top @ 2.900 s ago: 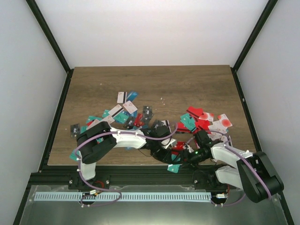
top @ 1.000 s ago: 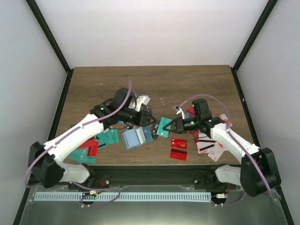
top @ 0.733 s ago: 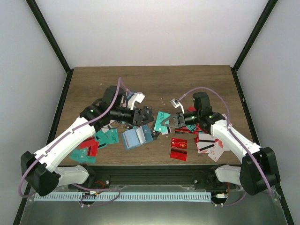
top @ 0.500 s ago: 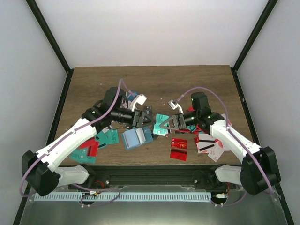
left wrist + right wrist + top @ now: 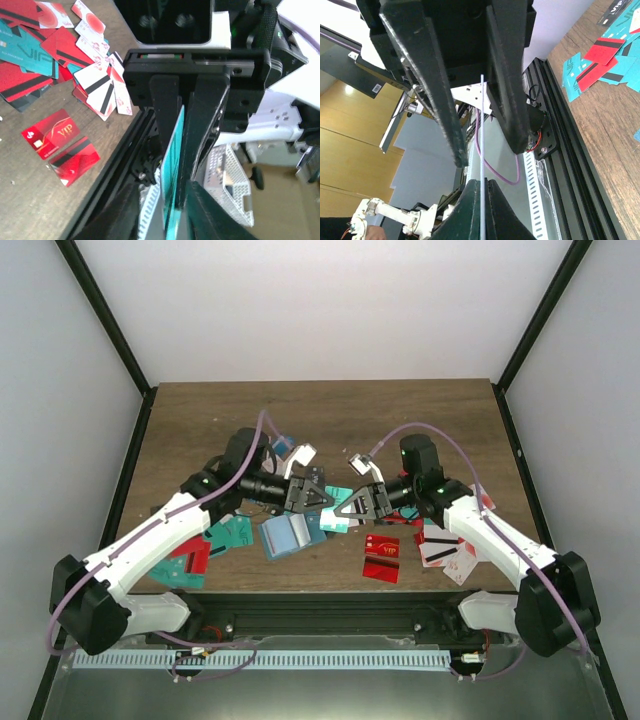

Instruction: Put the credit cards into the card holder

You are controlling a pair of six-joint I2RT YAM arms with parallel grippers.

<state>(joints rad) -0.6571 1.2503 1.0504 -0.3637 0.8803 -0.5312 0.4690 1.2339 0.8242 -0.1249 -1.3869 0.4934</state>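
Wooden table (image 5: 420, 410), white walls. Right gripper (image 5: 347, 508) clamped on teal card (image 5: 173, 165), held edge-on above table. Left gripper (image 5: 320, 499): fingers apart on both sides of card, not touching. Card holder (image 5: 288, 536) open on table just beneath, clasp hard to make out. Other cards (image 5: 445, 545) scattered both sides, some partly under arms.

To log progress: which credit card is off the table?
The teal-green card pinched edge-on in the right gripper; the other cards lie on the table.
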